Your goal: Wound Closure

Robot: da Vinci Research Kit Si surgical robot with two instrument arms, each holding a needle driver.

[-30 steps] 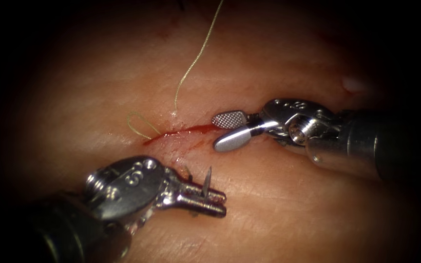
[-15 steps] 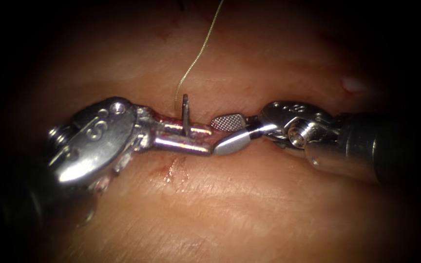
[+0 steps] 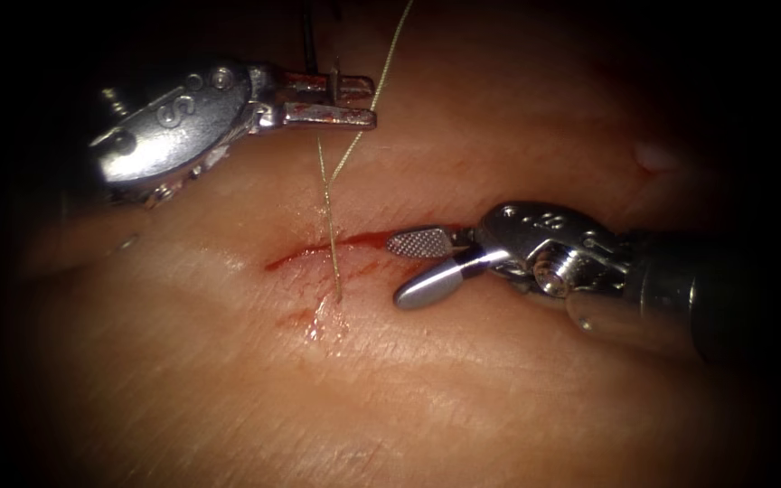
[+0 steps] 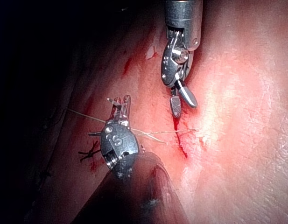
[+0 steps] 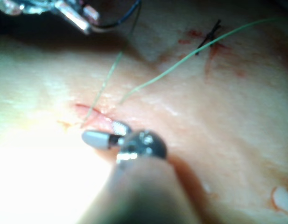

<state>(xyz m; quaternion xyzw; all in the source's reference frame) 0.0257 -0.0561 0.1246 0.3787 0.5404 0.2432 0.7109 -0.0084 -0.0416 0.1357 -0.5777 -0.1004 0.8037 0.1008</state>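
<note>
Both tools are polished silver steel on dark shafts, the left tool (image 3: 336,101) red-smeared (an "S" stamped on its clevis), the right tool (image 3: 422,265) with cross-hatched jaw faces.

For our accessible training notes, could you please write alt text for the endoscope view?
The left end effector, shut on the needle, is raised above and left of the cut, with thread running taut from it down into the tissue just below the cut. The right end effector sits open at the cut's right end, holding nothing.
</note>
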